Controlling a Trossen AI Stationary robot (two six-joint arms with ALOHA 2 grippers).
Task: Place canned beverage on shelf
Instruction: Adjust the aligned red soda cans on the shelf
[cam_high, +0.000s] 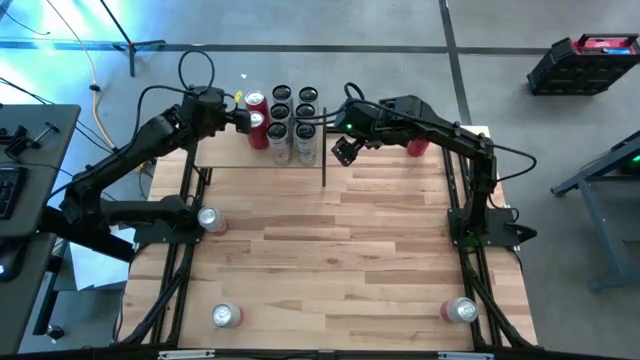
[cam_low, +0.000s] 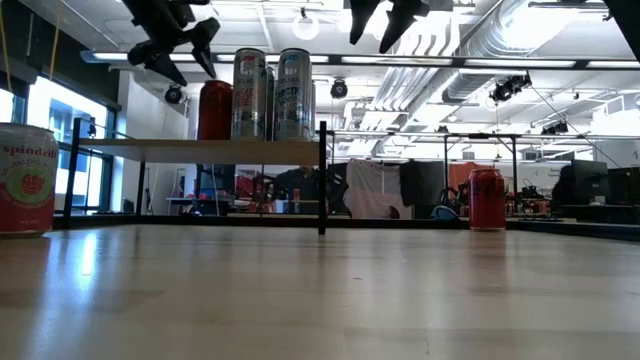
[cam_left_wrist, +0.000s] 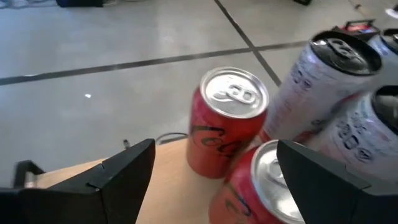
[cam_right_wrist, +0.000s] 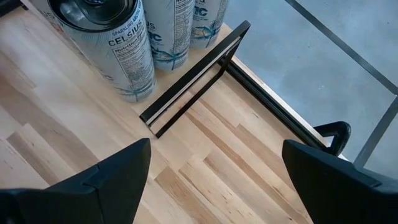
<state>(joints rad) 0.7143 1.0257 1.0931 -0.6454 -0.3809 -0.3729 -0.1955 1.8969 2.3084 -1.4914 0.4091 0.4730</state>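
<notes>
- left gripper (cam_high: 240, 120) up at the top left of the high view, jaws wide apart, hovering over two red cans (cam_high: 256, 101) on the shelf (cam_high: 225, 155), gripping nothing
- left wrist view: nearer red can (cam_left_wrist: 264, 186) sits upright between the jaws, second one (cam_left_wrist: 227, 121) just beyond, tall silver cans (cam_left_wrist: 314, 87) beside
- right gripper (cam_high: 345, 150) at top centre, jaws also apart and empty, by the shelf's corner post
- loose cans wait on the worktop (cam_high: 330, 260): one lower left (cam_high: 224, 316), one mid-left (cam_high: 209, 219), one lower right (cam_high: 460, 310), one red (cam_high: 417, 146) top right (all standing)
- my call: mid-left can lies closest to the left arm, axis vertical
</notes>
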